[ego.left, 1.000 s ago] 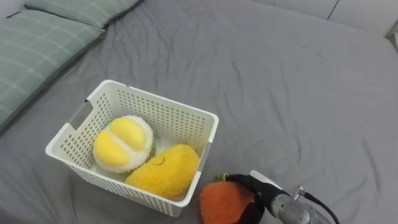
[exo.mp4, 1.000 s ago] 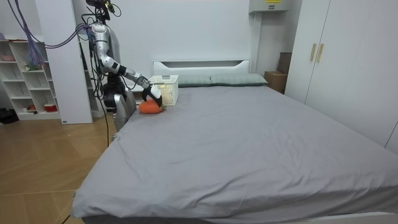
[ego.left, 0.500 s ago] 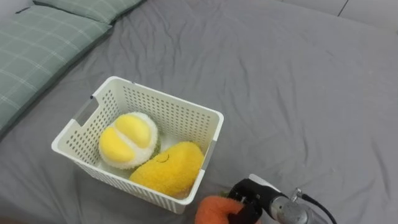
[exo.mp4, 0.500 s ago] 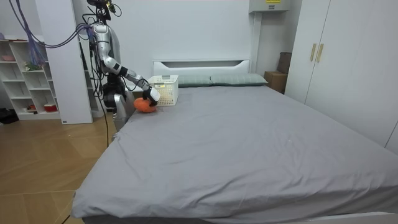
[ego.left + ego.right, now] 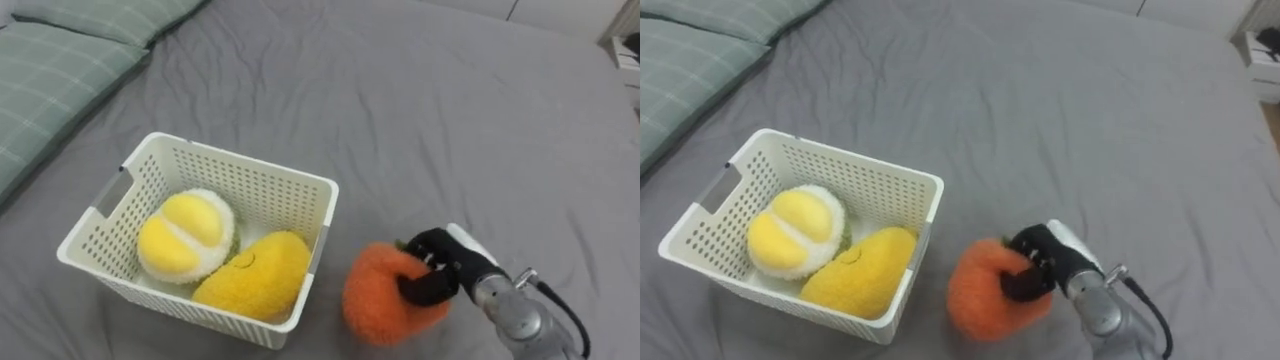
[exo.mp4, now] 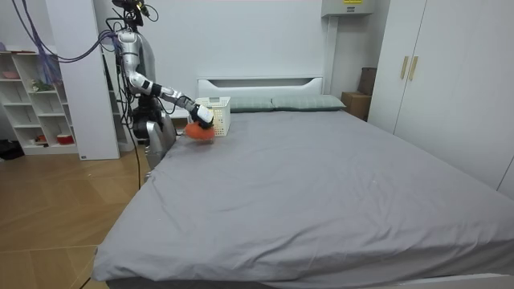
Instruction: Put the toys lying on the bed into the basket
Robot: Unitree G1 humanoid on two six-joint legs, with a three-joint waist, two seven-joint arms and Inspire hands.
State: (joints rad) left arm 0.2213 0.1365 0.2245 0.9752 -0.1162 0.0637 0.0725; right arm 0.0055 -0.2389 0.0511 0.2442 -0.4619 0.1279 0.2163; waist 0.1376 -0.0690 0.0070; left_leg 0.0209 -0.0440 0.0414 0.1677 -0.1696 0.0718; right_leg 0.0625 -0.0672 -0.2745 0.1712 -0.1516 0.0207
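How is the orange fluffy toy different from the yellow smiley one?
The orange toy is roundish; the yellow toy is longer. The orange toy is outside the basket, gripped by the right hand; the yellow toy lies inside the basket with no hand on it. Both are soft and fluffy.

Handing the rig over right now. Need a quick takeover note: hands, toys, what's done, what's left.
Hands: the right hand is shut on the orange plush toy, held next to the right wall of the white basket, apparently just off the grey bed.
In the basket: a round yellow-and-white plush and a yellow plush.
Done: two toys are in, the third is grasped.
Left: bring the orange toy over the rim and release it inside.
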